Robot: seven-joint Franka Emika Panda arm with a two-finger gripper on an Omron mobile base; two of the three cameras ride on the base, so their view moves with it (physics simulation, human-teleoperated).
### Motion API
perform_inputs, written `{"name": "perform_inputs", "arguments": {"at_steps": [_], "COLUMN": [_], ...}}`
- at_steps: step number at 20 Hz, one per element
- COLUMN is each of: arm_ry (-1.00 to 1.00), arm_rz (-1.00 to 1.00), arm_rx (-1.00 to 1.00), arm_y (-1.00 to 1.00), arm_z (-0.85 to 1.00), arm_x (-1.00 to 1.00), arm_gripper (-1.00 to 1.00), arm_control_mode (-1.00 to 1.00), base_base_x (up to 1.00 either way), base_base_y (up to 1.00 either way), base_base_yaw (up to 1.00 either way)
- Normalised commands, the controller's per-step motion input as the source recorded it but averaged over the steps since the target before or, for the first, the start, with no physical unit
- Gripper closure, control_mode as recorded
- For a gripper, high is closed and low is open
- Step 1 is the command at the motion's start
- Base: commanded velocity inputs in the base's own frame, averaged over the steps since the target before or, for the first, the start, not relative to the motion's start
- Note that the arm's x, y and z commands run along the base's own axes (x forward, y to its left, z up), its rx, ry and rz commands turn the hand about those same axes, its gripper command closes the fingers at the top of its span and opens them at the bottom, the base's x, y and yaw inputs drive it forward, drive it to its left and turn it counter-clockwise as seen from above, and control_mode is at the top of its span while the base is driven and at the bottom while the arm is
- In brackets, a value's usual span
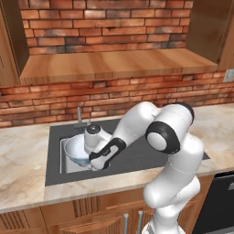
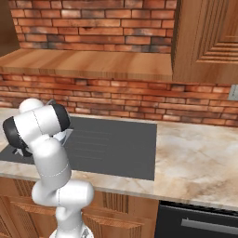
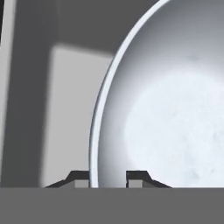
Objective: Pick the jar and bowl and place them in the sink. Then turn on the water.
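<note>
The pale blue-white bowl [image 1: 74, 151] sits low in the sink [image 1: 67, 167], tilted toward the arm. My gripper [image 1: 93, 165] reaches down at the bowl's right side. In the hand view the bowl [image 3: 175, 122] looms large, its thin rim passes between my two finger tips, and the gripper [image 3: 108, 178] is open around that rim. The sink's light-grey floor [image 3: 70, 109] lies to the left of it. The jar is hidden; the arm and bowl cover much of the basin. No water shows at the slim grey faucet [image 1: 79, 117].
A dark grey surround [image 2: 116, 144] frames the sink, set in a marble counter [image 1: 23, 160]. A brick wall and a wooden shelf [image 1: 114, 64] rise behind. A wooden cabinet [image 2: 207, 37] hangs at upper right.
</note>
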Motion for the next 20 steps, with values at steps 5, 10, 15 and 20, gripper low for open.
{"name": "perform_inputs", "arguments": {"at_steps": [5,10,15,20], "arm_ry": [0.02,0.00,0.00,0.01], "arm_rz": [0.00,0.00,0.00,0.00], "arm_rx": [-0.03,-0.03,-0.02,0.00], "arm_y": [0.04,0.04,0.05,0.00], "arm_z": [-0.15,-0.25,-0.25,-0.10], "arm_x": [0.25,0.05,0.00,0.00], "arm_gripper": [1.00,1.00,1.00,1.00], "arm_control_mode": [-1.00,-1.00,-1.00,-1.00], "base_base_x": [0.00,0.00,0.00,0.00], "base_base_y": [0.00,0.00,0.00,0.00], "base_base_yaw": [0.00,0.00,0.00,0.00]}}
